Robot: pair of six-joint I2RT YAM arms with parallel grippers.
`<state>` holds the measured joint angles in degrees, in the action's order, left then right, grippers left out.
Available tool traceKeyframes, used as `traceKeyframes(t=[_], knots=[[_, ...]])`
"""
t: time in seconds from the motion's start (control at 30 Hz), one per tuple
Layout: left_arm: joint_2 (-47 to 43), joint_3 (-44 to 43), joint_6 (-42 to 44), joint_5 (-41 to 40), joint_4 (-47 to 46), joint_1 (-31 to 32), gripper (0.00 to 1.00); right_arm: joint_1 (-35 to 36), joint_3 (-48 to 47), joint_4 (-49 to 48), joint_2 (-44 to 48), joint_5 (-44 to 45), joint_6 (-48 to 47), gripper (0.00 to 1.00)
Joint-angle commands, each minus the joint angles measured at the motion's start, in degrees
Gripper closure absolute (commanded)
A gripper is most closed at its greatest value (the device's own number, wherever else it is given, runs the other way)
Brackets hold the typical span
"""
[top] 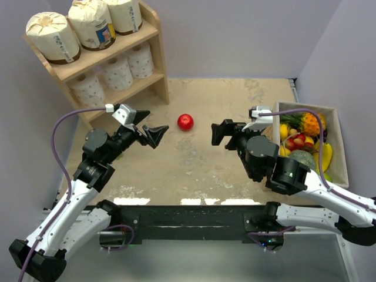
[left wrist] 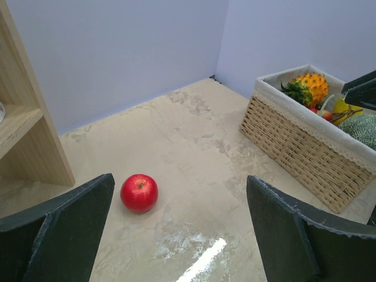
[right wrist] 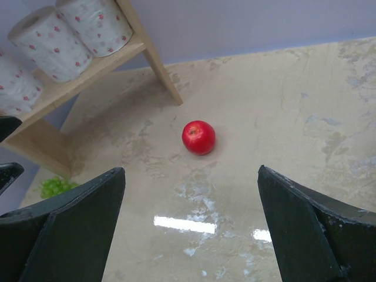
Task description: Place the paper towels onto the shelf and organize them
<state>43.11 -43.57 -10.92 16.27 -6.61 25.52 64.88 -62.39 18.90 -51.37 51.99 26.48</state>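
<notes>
A light natural-wood stepped shelf with open tiers and solid side panels [top: 156, 56] stood at the far left of the beige marbled tabletop [top: 194, 170]. All six rolls were on it. Three cream-wrapped paper towel rolls with brown and blue labels [top: 91, 23] sat side by side along the top tier; three bare white paper towel rolls with faint dots [top: 117, 71] sat in a row on the tier below, and the right wrist view showed their dots as reddish [right wrist: 44, 44].

A small round red apple [top: 185, 122] lay on the table just right of the shelf's near corner, apart from it; a woven wicker basket with a white cloth lining [top: 341, 147], filled with mixed fruit, stood at the right edge.

The left gripper [top: 150, 124] hung over the table near the shelf's foot, its dark fingers spread wide with nothing between them; its own camera looked past those fingers [left wrist: 76, 223] to the apple [left wrist: 139, 192], the shelf's side panel [left wrist: 23, 141] and the basket [left wrist: 294, 147]. The right gripper [top: 216, 134] hovered just left of the basket, facing the left one, its jaws likewise wide apart and empty; its camera framed the apple [right wrist: 198, 137] between its fingers [right wrist: 82, 223], with the shelf [right wrist: 158, 64] beyond; a small green cluster [right wrist: 56, 187] lay on the table near the shelf, too small to identify.
</notes>
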Motion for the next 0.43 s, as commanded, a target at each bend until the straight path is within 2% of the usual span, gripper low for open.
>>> traceKeyframes(t=[0.0, 0.4], knots=[[-0.22, 0.50, -0.68, 0.69, -3.06, -0.29, 0.00, 0.24, -0.63, -1.76, 0.31, 1.98, -0.11, 0.01], [0.04, 0.86, -1.12, 1.22, -3.58, -0.29, 0.00, 0.24, 0.16, -1.75, -0.40, 1.80, 0.68, 0.01]])
